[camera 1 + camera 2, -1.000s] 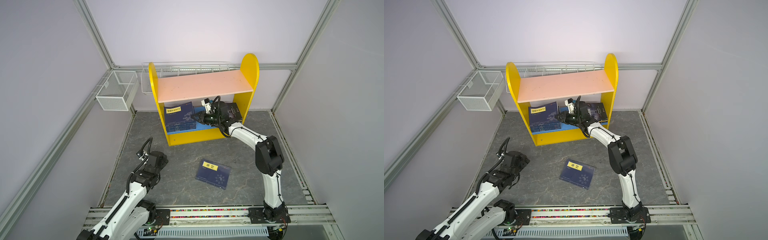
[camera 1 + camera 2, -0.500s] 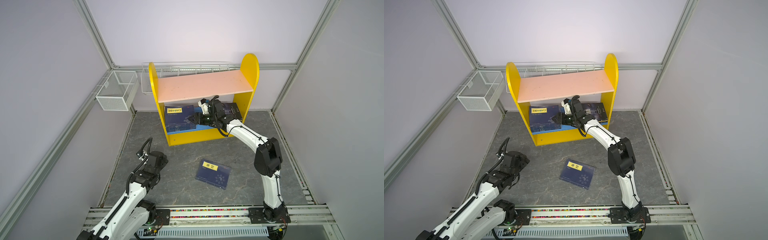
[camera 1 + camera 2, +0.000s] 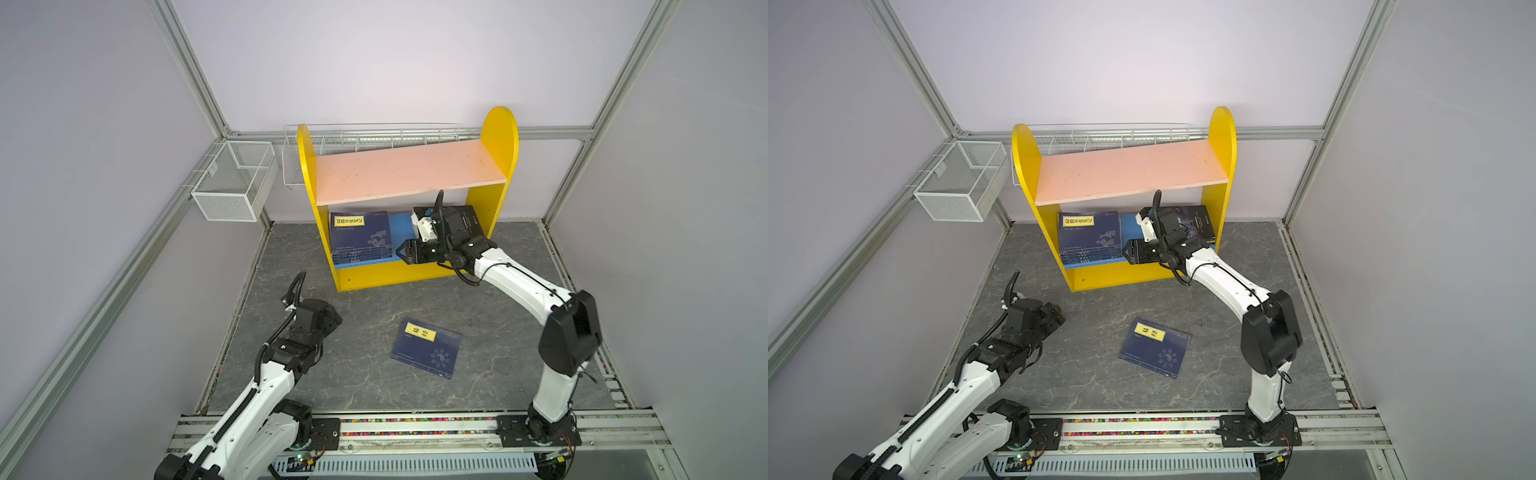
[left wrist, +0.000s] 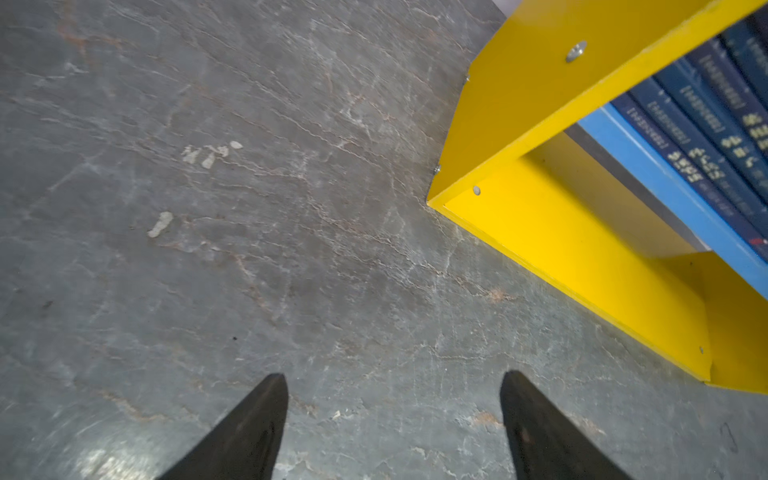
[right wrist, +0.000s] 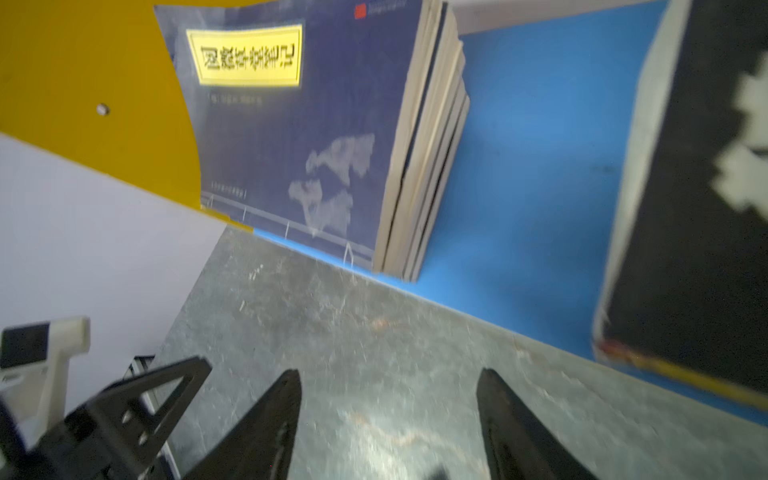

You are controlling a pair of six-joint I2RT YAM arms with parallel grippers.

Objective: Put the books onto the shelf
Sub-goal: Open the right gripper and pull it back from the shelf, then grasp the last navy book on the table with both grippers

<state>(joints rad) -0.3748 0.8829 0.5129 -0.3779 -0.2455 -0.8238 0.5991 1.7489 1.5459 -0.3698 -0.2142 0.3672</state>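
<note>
Nearest, the left tool (image 4: 392, 376) hangs released over bare table (image 3: 374, 299), likely parked clear of its partner. One navy book (image 3: 426, 349) lies flat mid-table, not yet shelved. Further on, the right tool (image 5: 388, 372) hovers at the shelf (image 3: 498, 137) front, jaws spread, gripping nothing. On the blue lower board (image 3: 401, 220), a navy stack (image 3: 360, 237) hugs the left panel and a black book (image 3: 467, 218) lies on the right. The pink upper board (image 3: 407, 170) is bare.

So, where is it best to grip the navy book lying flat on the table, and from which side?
Probably one long edge of the navy book, approached from above at a slant. It is thin and lies flat, cover up, with bare table all around, so no edge stands raised; one finger must slip under.
</note>
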